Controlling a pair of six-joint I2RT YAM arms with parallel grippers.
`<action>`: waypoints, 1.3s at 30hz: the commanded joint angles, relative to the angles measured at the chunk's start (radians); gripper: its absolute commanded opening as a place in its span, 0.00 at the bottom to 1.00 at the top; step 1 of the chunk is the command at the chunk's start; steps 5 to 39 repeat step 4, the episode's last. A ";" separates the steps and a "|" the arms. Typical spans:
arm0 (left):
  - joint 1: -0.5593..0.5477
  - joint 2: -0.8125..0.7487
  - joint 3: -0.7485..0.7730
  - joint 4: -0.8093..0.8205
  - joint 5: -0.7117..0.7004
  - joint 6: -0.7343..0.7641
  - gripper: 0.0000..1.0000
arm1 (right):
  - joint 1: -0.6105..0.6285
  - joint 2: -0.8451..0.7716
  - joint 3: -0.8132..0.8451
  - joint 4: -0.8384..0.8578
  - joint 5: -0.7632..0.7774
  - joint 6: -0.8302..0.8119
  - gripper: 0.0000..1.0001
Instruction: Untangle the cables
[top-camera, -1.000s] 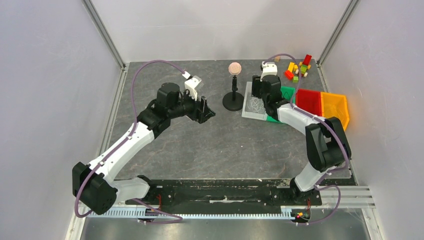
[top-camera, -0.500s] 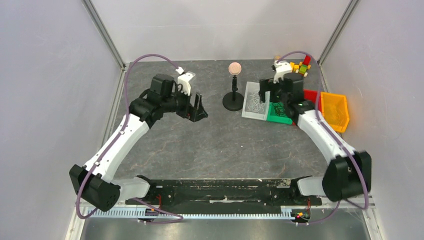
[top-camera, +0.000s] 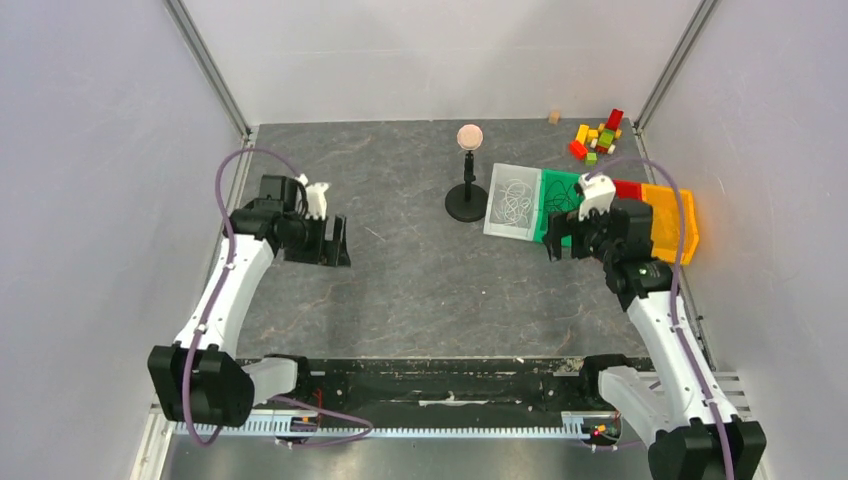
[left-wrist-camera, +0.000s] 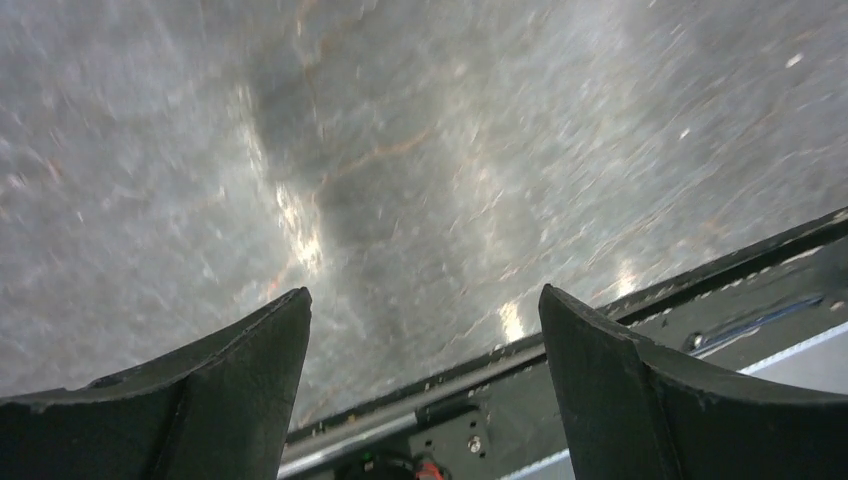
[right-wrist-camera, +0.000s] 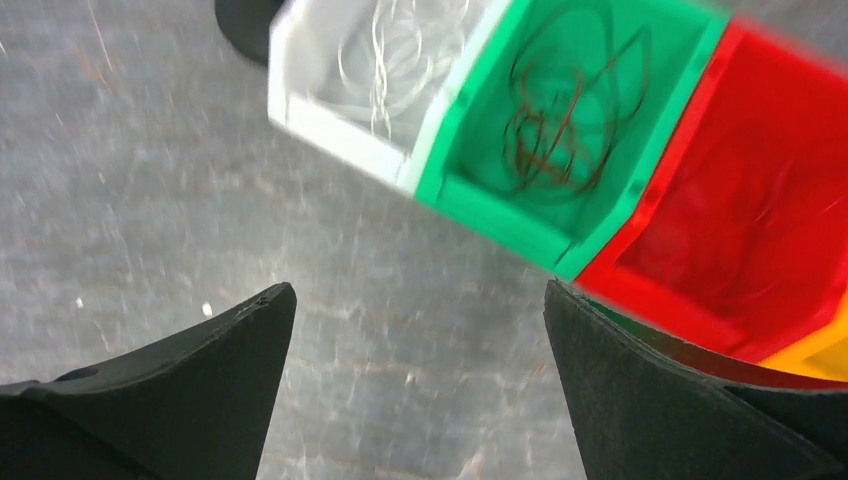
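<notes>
Both arms have pulled back since the earlier frames: the left gripper (top-camera: 330, 243) has gone from beside the stand (top-camera: 466, 203) out to the left side of the table (top-camera: 430, 280), and the right gripper (top-camera: 560, 243) has come off the bins toward its own base.

- Cables: no single tangle in view. White strands (right-wrist-camera: 395, 50) lie coiled in the white bin (top-camera: 497, 222); dark strands (right-wrist-camera: 555, 110) lie looped in the green bin (top-camera: 545, 238) touching it on the right. Loose loops, no clear long axis.
- Red bin (right-wrist-camera: 760, 230) comes next in the row, then the orange bin (top-camera: 670, 215). The wrist view is too blurred to tell whether the red one holds wire.
- Right gripper: fingers spread wide, nothing between them, near the green bin's near edge. The cables lie just beyond it, away from the base and slightly to its left.
- Left gripper: fingers likewise spread and empty, with only bare table under it, well apart from the bins.
- Judgement: the strands look separated by colour, so the task seems largely done. Any further reach falls to the right arm, forward and down into the bins.
- Outward: coloured blocks (top-camera: 598, 135) lie scattered in the far right corner.
</notes>
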 joint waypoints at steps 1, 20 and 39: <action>0.003 -0.079 -0.058 -0.017 -0.062 0.027 0.91 | -0.002 -0.049 -0.111 0.022 -0.031 0.015 0.98; 0.003 -0.105 -0.041 -0.025 -0.089 0.036 0.91 | -0.014 -0.091 -0.129 0.024 -0.050 0.036 0.98; 0.003 -0.105 -0.041 -0.025 -0.089 0.036 0.91 | -0.014 -0.091 -0.129 0.024 -0.050 0.036 0.98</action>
